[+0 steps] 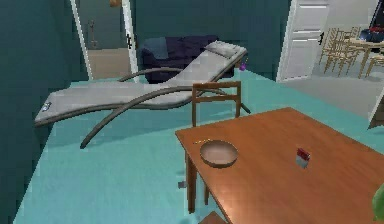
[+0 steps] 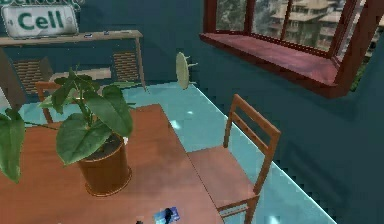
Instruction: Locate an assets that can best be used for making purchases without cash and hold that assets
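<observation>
Candidate for the payment card: a small red-and-white thing [image 1: 303,156] lying on the wooden table [image 1: 260,135], toward the forward view's right and well apart from the shallow bowl [image 1: 218,153]. It is too small to confirm as a card. A second candidate, a small blue-and-dark thing [image 2: 168,214], lies at the table's near edge in the arm side view, near the potted plant [image 2: 100,150]; whether the two are one object cannot be told.

Handling, as a judgement: a card would be light, thin, stiff and smooth, and not fragile. Lying flat, it offers little to grip, so the fingers should probably take it across its two long edges, coming down from above; it may skid on the tabletop.

Surroundings: a wooden chair [image 1: 215,100] stands at the table's far side, with a grey lounger [image 1: 140,90] beyond it. Another chair [image 2: 235,160] stands beside the table below the bay window [image 2: 290,40].

The arm's pose and the gripper's state cannot be told from these views.
</observation>
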### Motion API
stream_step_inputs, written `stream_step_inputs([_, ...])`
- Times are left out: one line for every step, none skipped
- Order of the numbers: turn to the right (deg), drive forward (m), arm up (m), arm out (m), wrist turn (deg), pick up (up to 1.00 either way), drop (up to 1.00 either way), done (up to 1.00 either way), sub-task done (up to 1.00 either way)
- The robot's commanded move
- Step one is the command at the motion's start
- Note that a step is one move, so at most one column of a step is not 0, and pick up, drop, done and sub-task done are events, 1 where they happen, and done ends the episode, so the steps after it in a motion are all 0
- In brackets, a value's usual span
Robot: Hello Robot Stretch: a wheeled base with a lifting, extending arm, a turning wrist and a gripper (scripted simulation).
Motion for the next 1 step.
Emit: stream_step_inputs([0.0,0.0,0.0,0.0,0.0,1.0,0.0,0.0,0.0])
